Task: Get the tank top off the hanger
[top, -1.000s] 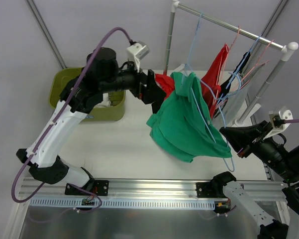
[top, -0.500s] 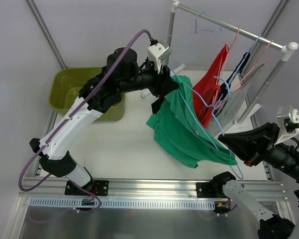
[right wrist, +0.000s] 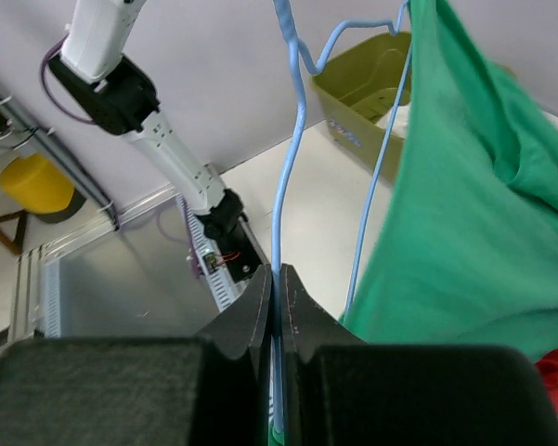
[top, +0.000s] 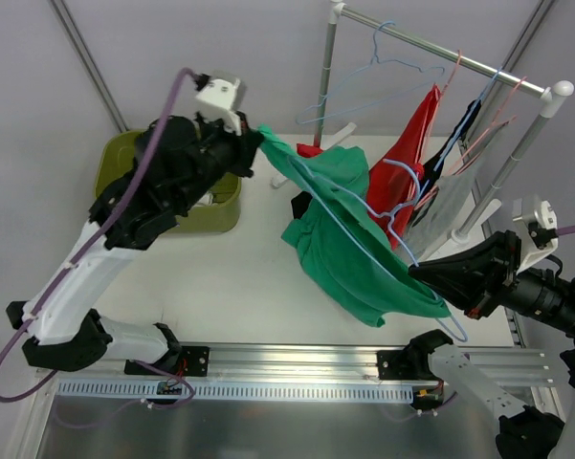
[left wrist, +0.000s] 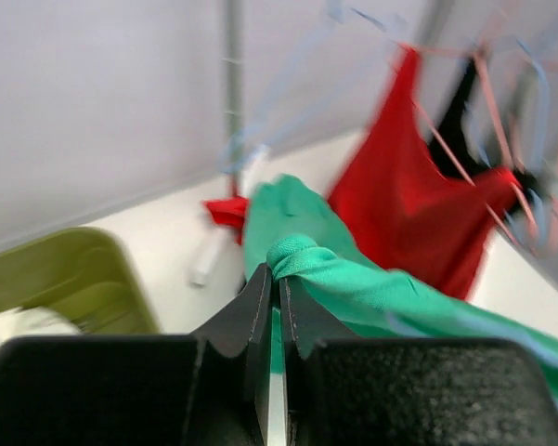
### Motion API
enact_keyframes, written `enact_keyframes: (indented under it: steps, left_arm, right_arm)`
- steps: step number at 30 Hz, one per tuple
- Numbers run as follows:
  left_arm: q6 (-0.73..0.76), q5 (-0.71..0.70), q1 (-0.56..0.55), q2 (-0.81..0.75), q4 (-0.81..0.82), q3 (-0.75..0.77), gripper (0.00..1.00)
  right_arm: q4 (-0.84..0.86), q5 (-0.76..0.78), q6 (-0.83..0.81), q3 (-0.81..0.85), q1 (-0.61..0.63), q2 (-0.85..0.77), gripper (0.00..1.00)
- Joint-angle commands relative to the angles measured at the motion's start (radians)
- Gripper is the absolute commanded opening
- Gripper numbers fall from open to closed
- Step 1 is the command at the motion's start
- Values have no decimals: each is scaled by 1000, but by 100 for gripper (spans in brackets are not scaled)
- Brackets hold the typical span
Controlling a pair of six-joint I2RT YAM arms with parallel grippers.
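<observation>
Your left hand [left wrist: 279, 274] is clenched on a strap of the green tank top [top: 349, 239]. Your right hand [right wrist: 279, 279] grips the blue hanger [right wrist: 284, 186]. Stretched between them above the worktop [top: 239, 277], the top looks partly peeled, not yet free.

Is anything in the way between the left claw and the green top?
No, nothing is. The left gripper is shut right on the top, at a bunched strap. What holds the top back is the blue hanger, which looks partly inside it. The right gripper pinches that hanger.
</observation>
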Motion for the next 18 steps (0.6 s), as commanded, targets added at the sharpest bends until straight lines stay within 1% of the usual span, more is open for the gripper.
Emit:
enact_keyframes:
  steps: [1, 3, 4, 5, 7, 8, 9, 11, 12, 13, 14, 15, 16, 17, 18]
  left_arm:
    - [-3, -382, 1, -84, 52, -31, 0]
    - [-3, -483, 1, -89, 41, -42, 0]
    - [-15, -494, 1, -95, 32, -55, 0]
    - [-22, -490, 1, -104, 29, -68, 0]
    - [-66, -453, 1, -147, 24, -120, 0]
    - [-81, -432, 1, -169, 21, -142, 0]
    - [-112, -353, 1, -219, 21, -192, 0]
    - [-137, -259, 1, -273, 23, -243, 0]
    - [-144, -214, 1, -325, 24, -265, 0]
    - [-150, -126, 1, -350, 23, -312, 0]
    - [-152, -72, 1, -376, 23, -338, 0]
    - [-154, -23, 1, -421, 24, -360, 0]
    - [-158, 29, 1, -437, 24, -398, 0]
    - [-152, 161, 1, -449, 23, -412, 0]
    - [-147, 235, 1, -468, 23, -424, 0]
  right_arm:
    - [35, -187, -52, 19, -1, 53, 0]
    - [65, -215, -69, 18, 1, 59, 0]
    - [85, -213, -73, 16, -1, 59, 0]
    - [108, -201, -79, 12, -1, 54, 0]
    - [231, -187, -67, -27, -1, 31, 0]
    - [278, -157, -40, -68, -1, 22, 0]
    - [390, -131, -24, -91, -1, 13, 0]
    - [519, -63, 37, -151, 1, -9, 0]
    - [667, -46, 77, -215, -1, -12, 0]
    - [753, -39, 113, -250, -1, -13, 0]
    - [826, -23, 149, -280, -1, -3, 0]
    - [980, -22, 224, -306, 1, 8, 0]
    - [1060, -15, 259, -346, -1, 25, 0]
    - [1125, 9, 295, -361, 1, 59, 0]
    - [1252, 24, 334, -375, 1, 82, 0]
